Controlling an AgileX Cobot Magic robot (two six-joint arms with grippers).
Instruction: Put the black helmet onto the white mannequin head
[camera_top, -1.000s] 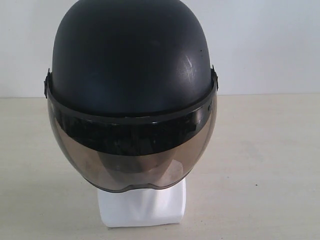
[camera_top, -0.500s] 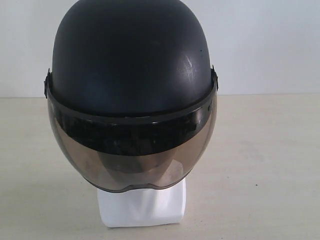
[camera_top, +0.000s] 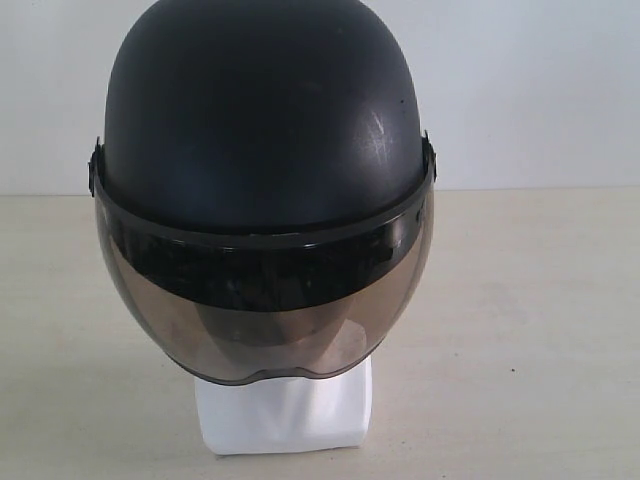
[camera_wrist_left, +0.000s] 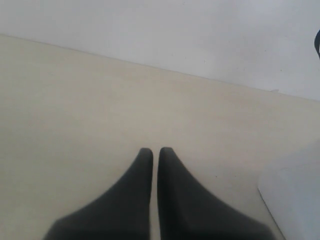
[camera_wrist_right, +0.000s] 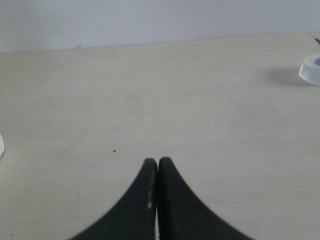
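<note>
The black helmet (camera_top: 262, 130) sits upright over the white mannequin head, its smoky visor (camera_top: 265, 300) down across the face. Of the mannequin head only the white base (camera_top: 282, 410) shows below the visor. Neither gripper appears in the exterior view. In the left wrist view my left gripper (camera_wrist_left: 155, 150) is shut with nothing between its fingers, hovering over bare table, and a white corner of the base (camera_wrist_left: 295, 195) lies off to one side. My right gripper (camera_wrist_right: 157, 161) is shut and empty too, over bare table.
The table (camera_top: 540, 300) is pale beige and meets a white wall (camera_top: 540, 90) behind. In the right wrist view a small white ring-shaped object (camera_wrist_right: 311, 69) lies near the table's far edge.
</note>
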